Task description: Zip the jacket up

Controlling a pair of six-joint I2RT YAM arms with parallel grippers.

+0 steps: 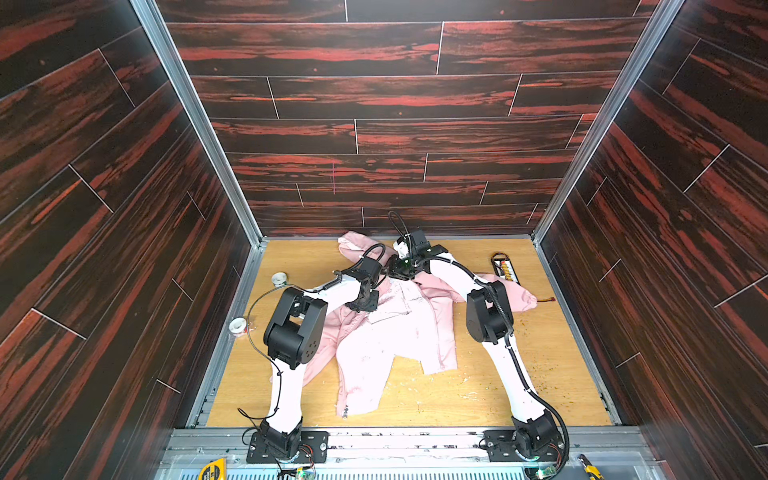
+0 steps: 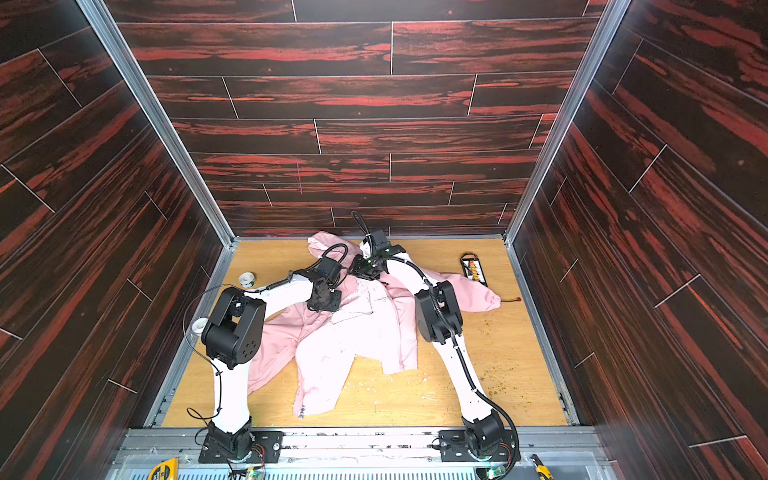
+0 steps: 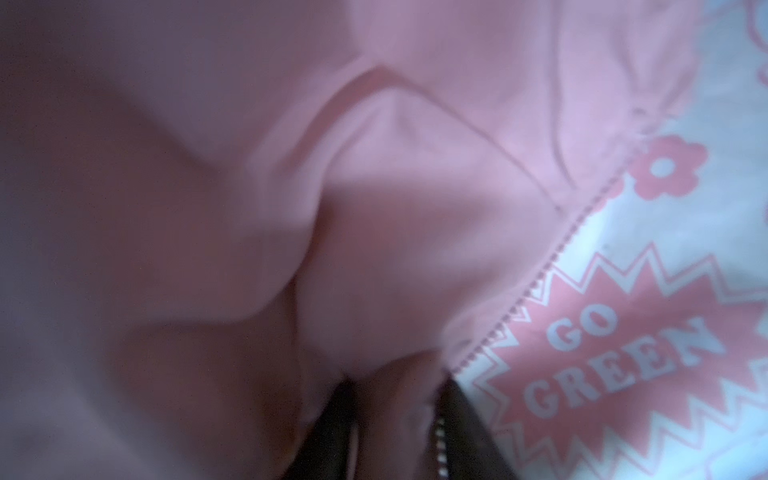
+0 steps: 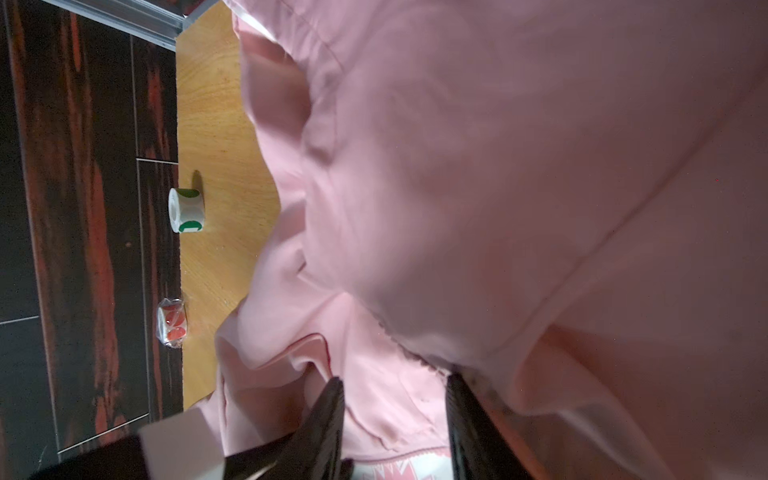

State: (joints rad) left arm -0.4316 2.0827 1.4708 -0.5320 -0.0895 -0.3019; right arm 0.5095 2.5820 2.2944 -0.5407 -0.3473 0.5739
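Note:
The pale pink jacket [image 1: 399, 332] [image 2: 357, 336] lies unzipped and rumpled on the wooden table [image 1: 541, 382], its printed white lining [image 3: 623, 353] exposed. My left gripper [image 1: 368, 305] [image 2: 324, 305] is down on the upper left front. In the left wrist view it [image 3: 395, 382] is closing on a fold of pink fabric beside the zipper teeth [image 3: 557, 249]. Just behind it, near the collar, my right gripper [image 1: 401, 274] [image 2: 365, 272] hangs open. In the right wrist view its [image 4: 395, 382] fingertips rest on jacket [image 4: 498, 166] fabric, nothing pinched. The hood lies by the back wall.
Two sticker rolls [image 1: 279, 278] [image 1: 237, 325] stand by the left wall, also in the right wrist view [image 4: 185, 209] [image 4: 171, 322]. A black device [image 1: 505, 268] and a red-tipped wire [image 1: 546, 300] lie at back right. Crumbs dot the right side. Panelled walls close in three sides.

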